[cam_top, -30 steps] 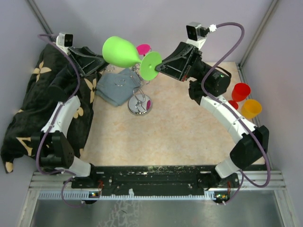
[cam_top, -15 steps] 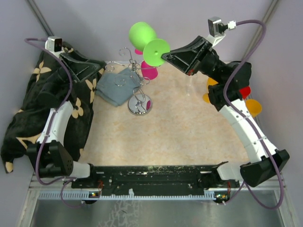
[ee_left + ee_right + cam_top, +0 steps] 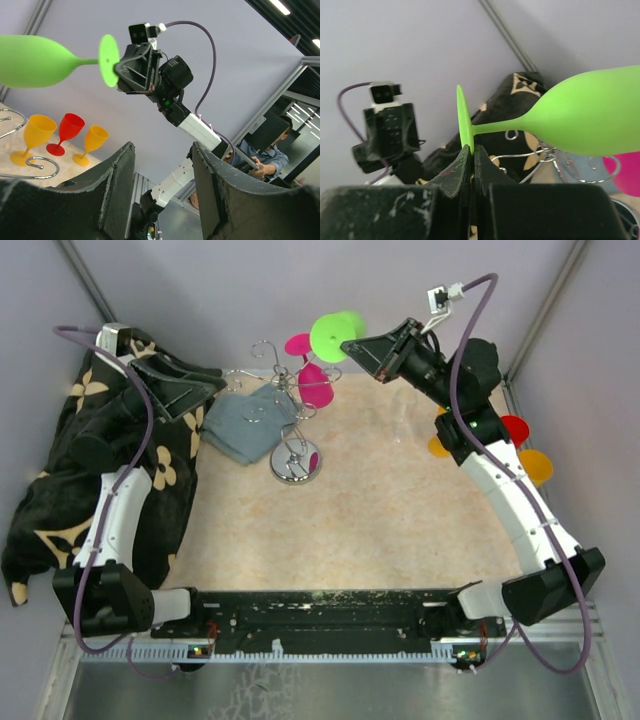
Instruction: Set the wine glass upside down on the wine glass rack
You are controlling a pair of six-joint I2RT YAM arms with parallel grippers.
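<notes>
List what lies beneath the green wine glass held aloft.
Below the green wine glass, gripped by its foot in the right gripper, show the wine glass rack's wire loops, a pink glass and black floral cloth. The bowl covers the rack's other arms.

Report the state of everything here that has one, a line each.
green glass, aloft, gripped by its foot, not yet on the rack
right claw, shut on the green glass's foot
left claw, open, empty
rack, standing upright
pink glass, hung on the rack
red glass, upright
orange glasses, both upright
</notes>
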